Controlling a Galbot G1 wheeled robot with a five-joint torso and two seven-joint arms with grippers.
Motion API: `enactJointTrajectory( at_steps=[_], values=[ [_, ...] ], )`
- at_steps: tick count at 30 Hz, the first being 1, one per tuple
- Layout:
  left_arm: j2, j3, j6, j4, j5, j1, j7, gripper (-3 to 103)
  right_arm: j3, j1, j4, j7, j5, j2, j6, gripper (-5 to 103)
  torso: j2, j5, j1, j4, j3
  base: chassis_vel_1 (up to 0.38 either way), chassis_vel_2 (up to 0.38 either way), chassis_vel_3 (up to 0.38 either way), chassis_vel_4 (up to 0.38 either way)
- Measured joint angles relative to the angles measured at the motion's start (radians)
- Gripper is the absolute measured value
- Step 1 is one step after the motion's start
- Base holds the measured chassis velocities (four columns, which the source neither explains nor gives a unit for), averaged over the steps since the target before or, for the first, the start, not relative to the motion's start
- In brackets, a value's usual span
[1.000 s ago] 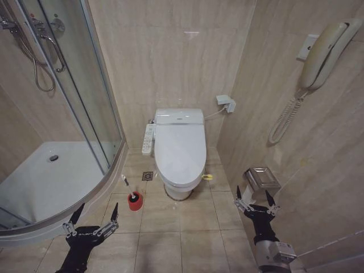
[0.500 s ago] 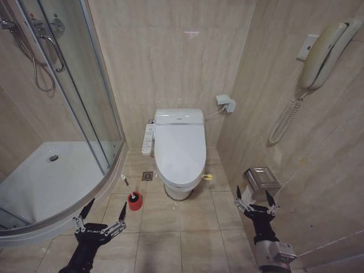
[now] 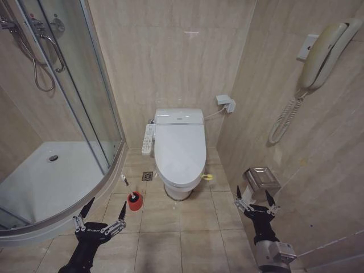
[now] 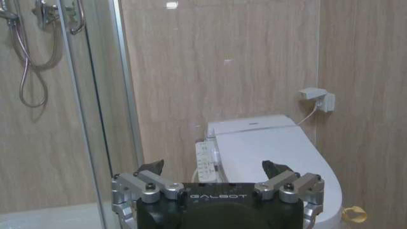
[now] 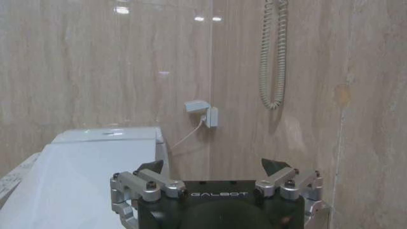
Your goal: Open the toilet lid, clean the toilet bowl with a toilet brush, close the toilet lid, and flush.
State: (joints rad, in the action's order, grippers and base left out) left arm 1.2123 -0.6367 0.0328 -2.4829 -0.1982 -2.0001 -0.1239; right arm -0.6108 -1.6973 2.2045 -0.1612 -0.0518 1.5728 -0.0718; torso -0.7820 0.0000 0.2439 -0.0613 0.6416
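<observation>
Nearest, the left pincer (image 3: 100, 217) hovers well above the beige floor tiles (image 3: 170, 239), dark pointed fingers spread apart; the right pincer (image 3: 255, 201) — likewise spread — sits beside the marbled wall. Just beyond the left one, the toilet brush (image 3: 130, 192) stands tilted in its round red holder. Farther back, the smooth white oval toilet lid (image 3: 180, 149) lies shut — covering the toilet bowl (image 3: 177, 192).

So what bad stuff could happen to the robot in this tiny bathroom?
1. The small red round brush holder stands on the floor just ahead of the open left gripper; a careless reach might tip it.
2. The open right gripper sits near the metal toilet-paper box and could bump it.
3. The smooth white oval toilet lid is shut and may slip.
</observation>
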Motion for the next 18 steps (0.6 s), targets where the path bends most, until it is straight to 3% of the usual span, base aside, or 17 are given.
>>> enactJointTrajectory(
  at_steps=[18],
  values=[
    [0.000, 0.000, 0.000, 0.000, 0.000, 0.000, -0.001, 100, 0.000, 0.000, 0.000, 0.000, 0.000, 0.000, 0.000, 100, 0.000, 0.0000, 0.000, -0.0001, 0.000, 0.000, 0.000, 0.000, 0.000]
  ],
)
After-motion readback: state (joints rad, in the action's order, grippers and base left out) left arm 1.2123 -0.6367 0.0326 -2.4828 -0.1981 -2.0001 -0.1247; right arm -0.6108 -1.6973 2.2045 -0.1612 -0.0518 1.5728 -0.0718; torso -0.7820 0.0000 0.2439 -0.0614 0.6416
